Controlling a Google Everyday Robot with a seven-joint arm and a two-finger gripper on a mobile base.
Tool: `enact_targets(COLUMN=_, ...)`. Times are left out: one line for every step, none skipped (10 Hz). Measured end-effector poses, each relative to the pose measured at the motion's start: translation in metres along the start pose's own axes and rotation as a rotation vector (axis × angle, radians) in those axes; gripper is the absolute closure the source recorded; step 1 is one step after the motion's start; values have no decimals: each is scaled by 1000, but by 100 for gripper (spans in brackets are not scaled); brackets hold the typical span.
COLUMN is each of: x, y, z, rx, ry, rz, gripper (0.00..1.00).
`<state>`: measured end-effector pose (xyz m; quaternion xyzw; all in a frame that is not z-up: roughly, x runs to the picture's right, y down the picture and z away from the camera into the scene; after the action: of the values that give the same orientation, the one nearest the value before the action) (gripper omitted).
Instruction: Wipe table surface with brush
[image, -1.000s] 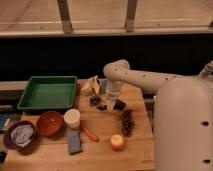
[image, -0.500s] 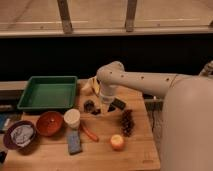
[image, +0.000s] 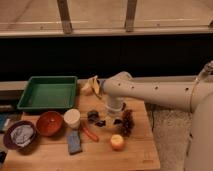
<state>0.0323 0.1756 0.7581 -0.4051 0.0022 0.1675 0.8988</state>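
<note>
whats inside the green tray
The green tray shows a bare green floor; its near wall hides a strip. The gripper is over the table surface, right of it.

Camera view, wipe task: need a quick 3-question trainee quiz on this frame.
1. True or false: the green tray sits at the table's back left.
2. Which lies nearest the front edge? A) orange fruit B) red bowl C) white cup
3. Fill in: the end effector hangs over the table's ___, beside dark items.

Key
1. True
2. A
3. Middle; it is shut, and whether it holds the brush cannot be told.
</note>
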Motion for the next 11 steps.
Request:
enact_targets(x=7, y=-7, z=4, rx=-5, ry=4, rz=25, gripper=100)
enact_targets(x=12, y=-25, z=7, rx=-8, ry=6, rz=56, gripper=100)
enact_targets(x=15, y=-39, z=9, rx=-11, ry=9, rz=69, gripper=100)
enact_targets(x=17, y=-55, z=9, rx=-14, ry=10, rz=78, gripper=100)
enact_targets(x=16, y=-73, z=10, rx=-17, ry=10, rz=83, gripper=100)
enact_targets(x=8, y=-86, z=11, rx=-17, ry=0, rz=78, gripper=100)
enact_targets(x=-6, y=-94, z=10, rx=-16, ry=-7, rz=63, gripper=100)
enact_targets(x=-19, y=-96, z=10, rx=-15, ry=-12, rz=42, gripper=100)
enact_targets(x=-29, y=-92, z=10, rx=-16, ry=-16, rz=13, gripper=100)
enact_targets(x=-35, y=-86, z=10, rx=-18, ry=-18, rz=-7, gripper=100)
enact_targets(x=-42, y=-72, z=11, rx=-23, ry=-20, rz=-36, gripper=100)
